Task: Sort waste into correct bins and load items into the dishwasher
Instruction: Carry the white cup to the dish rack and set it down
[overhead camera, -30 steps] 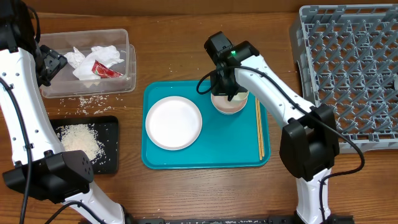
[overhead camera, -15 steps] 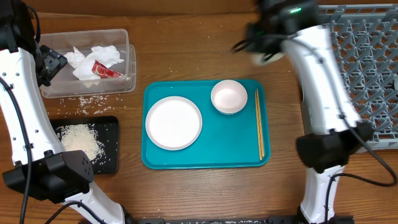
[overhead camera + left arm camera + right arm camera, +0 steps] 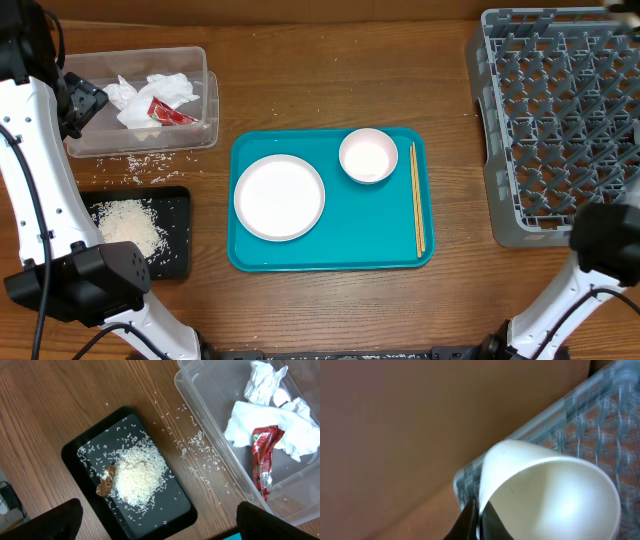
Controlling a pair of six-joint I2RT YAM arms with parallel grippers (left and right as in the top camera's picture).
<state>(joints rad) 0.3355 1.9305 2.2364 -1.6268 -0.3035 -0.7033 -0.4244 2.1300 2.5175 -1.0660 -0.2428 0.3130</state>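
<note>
Inspecting the right gripper, we find it clamped on the rim of the small white cup, which hangs tilted over an edge of the dish rack. The left gripper stands wide apart and empty above the black tray. We judge the thin rim pinch to be the hazard: the cup could slip, strike the pegs, or drop outside the rack onto the counter. The plate and chopsticks wait on the teal tray.

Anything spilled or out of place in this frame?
Yes: loose rice grains lie scattered on the bare table between the tub and the black tray, outside either bin. Nothing else stands out.
</note>
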